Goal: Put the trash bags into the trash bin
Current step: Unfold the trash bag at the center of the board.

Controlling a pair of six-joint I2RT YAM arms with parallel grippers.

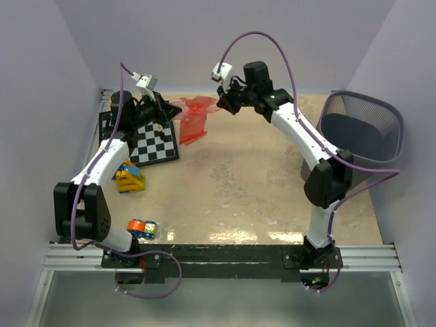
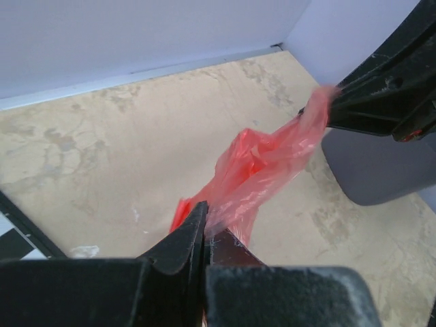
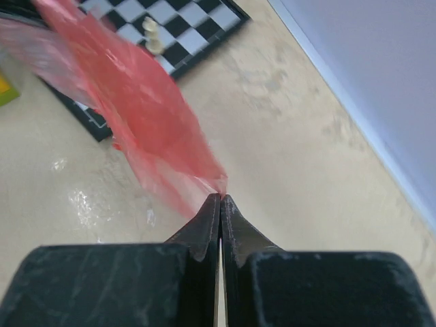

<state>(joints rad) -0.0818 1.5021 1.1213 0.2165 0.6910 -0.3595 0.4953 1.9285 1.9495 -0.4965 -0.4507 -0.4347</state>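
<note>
A red-orange trash bag (image 1: 193, 120) hangs above the back of the table, stretched between both grippers. My left gripper (image 1: 167, 109) is shut on its left end; in the left wrist view the film (image 2: 262, 160) runs out from the shut tips (image 2: 204, 216) toward the right gripper's fingers (image 2: 354, 102). My right gripper (image 1: 219, 103) is shut on the other end, the film (image 3: 129, 102) pinched at its tips (image 3: 221, 197). The dark wire-mesh trash bin (image 1: 361, 133) stands tilted at the right edge, apart from both grippers.
A chessboard (image 1: 153, 143) lies under the left arm, with a white piece (image 3: 153, 35) on it. A yellow toy (image 1: 129, 177) and a small blue-orange object (image 1: 142, 228) sit at the near left. Walls close the back and sides.
</note>
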